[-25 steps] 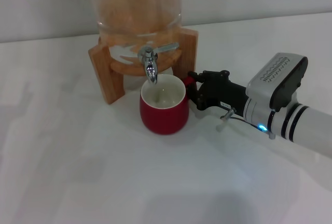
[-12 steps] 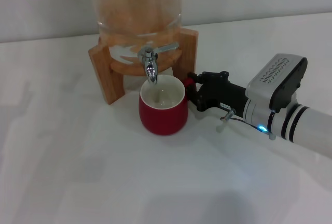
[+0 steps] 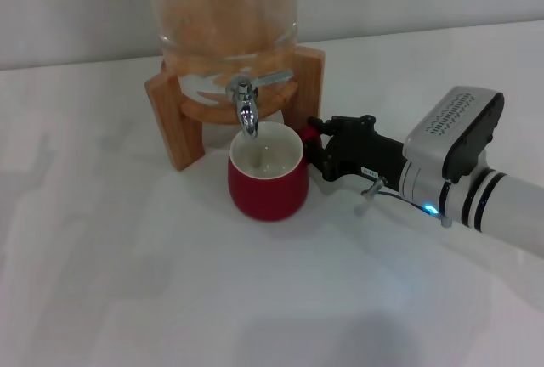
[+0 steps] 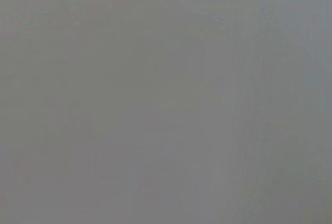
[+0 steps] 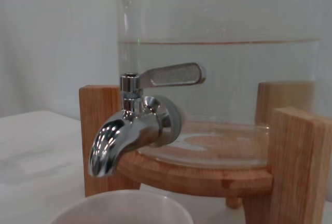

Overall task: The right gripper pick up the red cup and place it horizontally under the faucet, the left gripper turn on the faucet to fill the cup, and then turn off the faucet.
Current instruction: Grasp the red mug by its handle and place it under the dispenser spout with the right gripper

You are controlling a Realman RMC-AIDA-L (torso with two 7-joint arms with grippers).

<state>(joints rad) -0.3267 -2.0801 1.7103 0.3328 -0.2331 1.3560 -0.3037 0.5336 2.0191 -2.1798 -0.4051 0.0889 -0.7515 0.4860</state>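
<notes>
Red cup (image 3: 268,182), squat glazed ceramic, is sitting upright on your white counter (image 3: 127,282) beneath the chrome faucet (image 3: 246,110); right claw (image 3: 316,148) is gripping its mostly hidden handle; left claw is showing nowhere.

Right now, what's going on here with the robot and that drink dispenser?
The right gripper is shut on the handle of the red cup, which stands upright on the white table directly under the faucet of the glass dispenser in its wooden stand. No water is running, and the cup looks empty. The left gripper is out of sight, so the faucet has not been touched yet.
</notes>
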